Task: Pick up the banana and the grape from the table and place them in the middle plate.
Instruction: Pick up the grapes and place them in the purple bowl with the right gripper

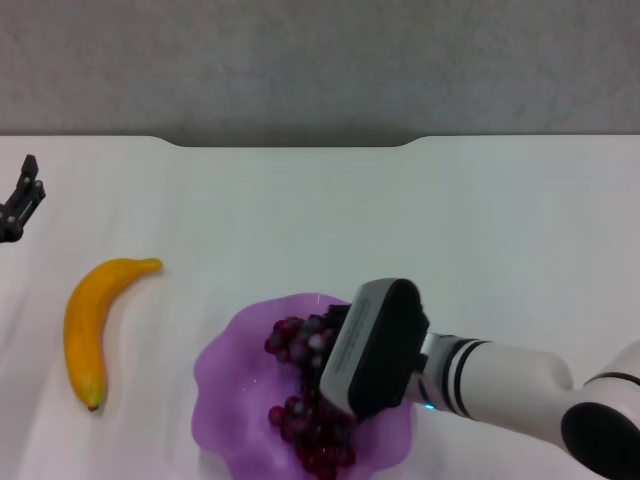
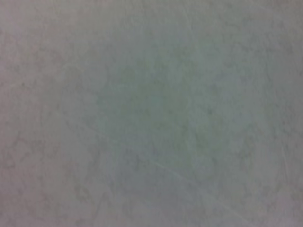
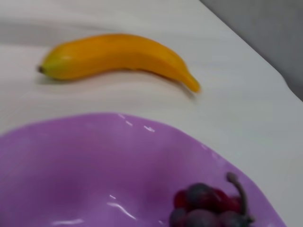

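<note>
The banana lies on the white table at the left, a short way from the purple middle plate. The grape bunch lies inside the plate, partly hidden under my right gripper, which hangs low over the plate's right half. In the right wrist view the grape and its brown stem rest on the plate, with the banana beyond the rim. My left gripper sits at the table's far left edge, apart from the banana.
The table's far edge has a wide notch with grey floor behind it. The left wrist view shows only a plain pale surface. Bare tabletop spreads behind and to the right of the plate.
</note>
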Tool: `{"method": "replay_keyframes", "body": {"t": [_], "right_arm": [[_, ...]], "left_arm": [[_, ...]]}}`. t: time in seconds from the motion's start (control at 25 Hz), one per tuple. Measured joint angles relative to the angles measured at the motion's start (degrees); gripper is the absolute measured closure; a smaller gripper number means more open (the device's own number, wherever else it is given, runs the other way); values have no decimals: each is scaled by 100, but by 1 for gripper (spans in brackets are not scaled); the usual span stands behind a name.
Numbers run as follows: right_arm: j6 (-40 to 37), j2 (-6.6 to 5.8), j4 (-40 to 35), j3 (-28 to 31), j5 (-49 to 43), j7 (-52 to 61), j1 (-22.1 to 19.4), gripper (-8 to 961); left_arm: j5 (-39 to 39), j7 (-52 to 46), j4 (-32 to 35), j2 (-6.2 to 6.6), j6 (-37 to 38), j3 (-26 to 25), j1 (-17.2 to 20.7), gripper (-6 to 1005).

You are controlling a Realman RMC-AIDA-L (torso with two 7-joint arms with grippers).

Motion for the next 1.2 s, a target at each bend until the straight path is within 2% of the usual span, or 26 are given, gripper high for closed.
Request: {"method": "replay_keyframes", "body": {"t": [0.36,0.68,0.8,0.92,1.08,1.2], "right_arm": [[276,-69,505,1118,-86,-1564,-524,398],[586,-196,919,1932,-95,-2565,-1033,377],[695,-267,1128,2048,-113,-2786,-1132,367],[640,-397,1537,2079,-155,-3125,-1322,358],[151,-515,2200,2171,-260,-4024,-1844,345],[-284,-438,2441,2355,-231,-4931,-2374,336]], "left_arm": [[-14,7,11,15,7,-26,17,107],[-15,9,16,26,7,-51,51,107],[-15,9,16,26,7,-52,52,108],[-15,9,17,27,6,-52,53,108],[-15,9,18,26,5,-57,62,108],[-15,9,15,26,6,-60,62,109]]}}
